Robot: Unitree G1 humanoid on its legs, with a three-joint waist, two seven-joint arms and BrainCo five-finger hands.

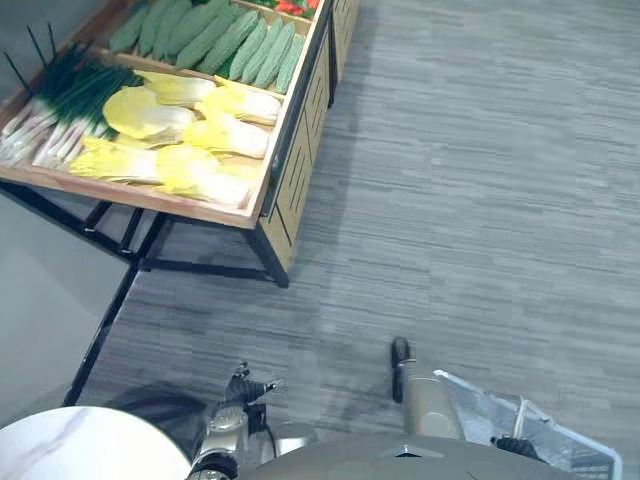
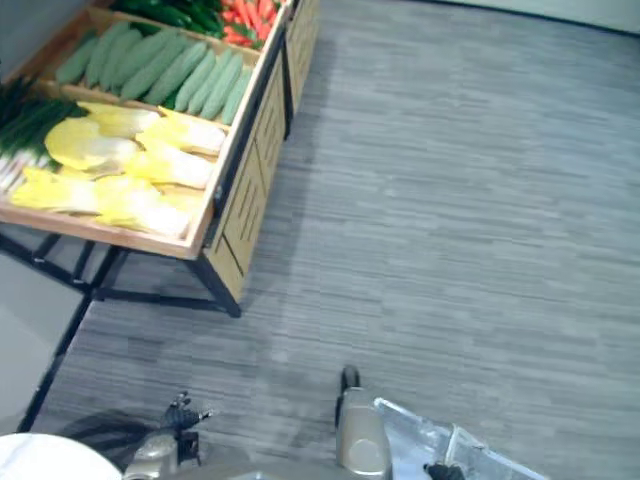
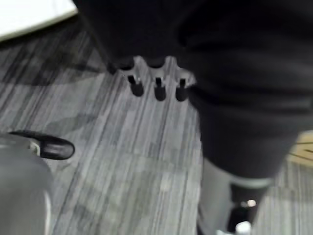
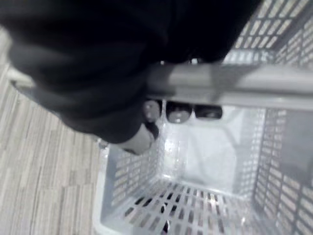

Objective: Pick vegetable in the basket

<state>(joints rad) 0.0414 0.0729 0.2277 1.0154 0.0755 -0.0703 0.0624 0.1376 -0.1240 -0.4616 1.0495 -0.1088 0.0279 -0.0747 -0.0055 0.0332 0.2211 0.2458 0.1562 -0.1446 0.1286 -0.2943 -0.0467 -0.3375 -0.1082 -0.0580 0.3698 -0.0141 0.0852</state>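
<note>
The vegetables are lying on a wooden bench point(image 1: 200, 212) in the upper left of the eye views, well apart from both hands. Yellow-leaved cabbages point(image 1: 190, 135) are filling the nearest compartment of the bench, piled against one another. Green onions point(image 1: 60, 105) are lying beside them at the far left edge of the frame. A row of bumpy green gourds point(image 1: 230, 40) is sitting in the compartment behind the cabbages. Red vegetables point(image 2: 245, 20) are showing at the very top of the right eye view, though they are too small to name.

The grey lattice basket point(image 1: 560, 430) is hanging in the lower right corner, over the grey striped floor point(image 1: 480, 200) and clear of the bench. In the right wrist view the right hand point(image 4: 178, 111) is curling round the basket's handle point(image 4: 230, 83). Its dark tips are tucking under the bar, with the basket's bare lattice bottom showing below.

The left hand point(image 3: 156, 83) is hanging over the floor in its own wrist view, touching nothing. From that angle I can tell that it is fully spread.
</note>
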